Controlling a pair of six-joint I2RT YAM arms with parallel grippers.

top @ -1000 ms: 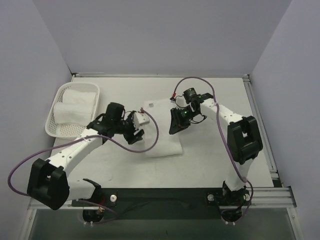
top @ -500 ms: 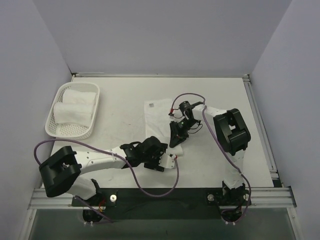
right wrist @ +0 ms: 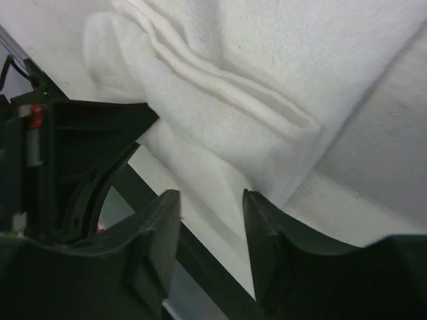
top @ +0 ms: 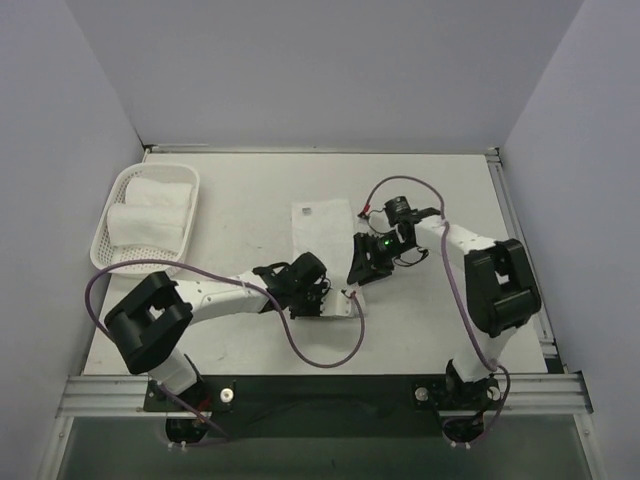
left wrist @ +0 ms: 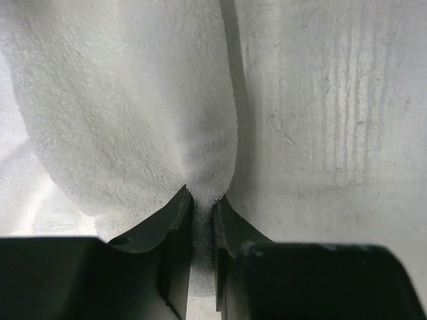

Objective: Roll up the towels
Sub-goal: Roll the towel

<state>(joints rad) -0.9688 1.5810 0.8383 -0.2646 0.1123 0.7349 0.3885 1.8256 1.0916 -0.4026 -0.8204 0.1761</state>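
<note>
Towel: white terry, lying mid-table, long axis running near to far. Far end flat, with a small grey label near the far left corner. Near end bunched and lifted into folds where both grippers meet it.

Left wrist view: towel hangs as a rounded fold and narrows to a tip. Left gripper is clenched on that tip, with cloth pinched between the two dark fingers. Bare scuffed table lies to the right of the fold.

Right wrist view: towel shows several stacked layers with a doubled edge. Right gripper has its jaws standing apart, and cloth lies in the gap without looking squeezed.

Overhead: left gripper sits at the near left of the towel's bunched end, its arm stretched low across the table from the near left. Right gripper sits just beside it on the towel's right edge, pointing down and toward the near left. The two grippers are close, though I cannot tell if they touch.

Two more white towels lie in the white lattice basket at the far left, well apart from the work. A purple cable loops along the near table below the left arm.
</note>
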